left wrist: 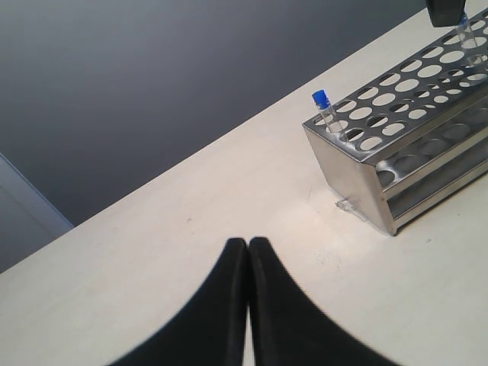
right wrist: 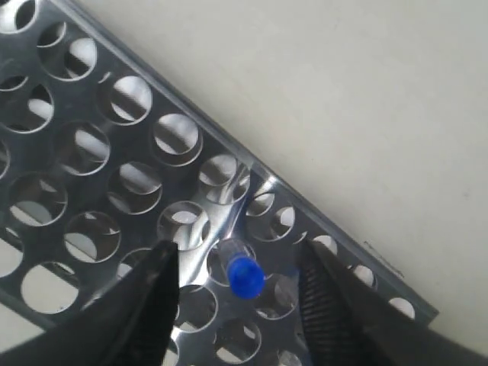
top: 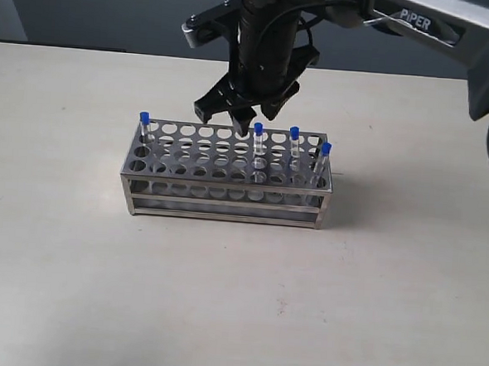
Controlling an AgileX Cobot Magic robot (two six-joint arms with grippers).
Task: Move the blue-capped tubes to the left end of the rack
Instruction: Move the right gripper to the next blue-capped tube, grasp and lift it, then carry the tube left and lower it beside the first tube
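The silver rack (top: 227, 200) stands mid-table. One blue-capped tube (top: 145, 127) sits in its left end, also in the left wrist view (left wrist: 324, 107). Three more stand toward the right: one (top: 258, 138), one (top: 294, 141) and one (top: 323, 157) at the right end. My right gripper (top: 247, 110) hangs open just above the first of these three; in the right wrist view its blue cap (right wrist: 245, 276) lies between the spread fingers (right wrist: 156, 293), untouched, above the rack (right wrist: 91, 152). My left gripper (left wrist: 248, 245) is shut and empty over bare table, left of the rack (left wrist: 358, 171).
The pale tabletop (top: 64, 288) surrounds the rack. A dark wall runs behind the table's far edge (top: 70, 46). The right arm's body (top: 428, 28) reaches in from the upper right.
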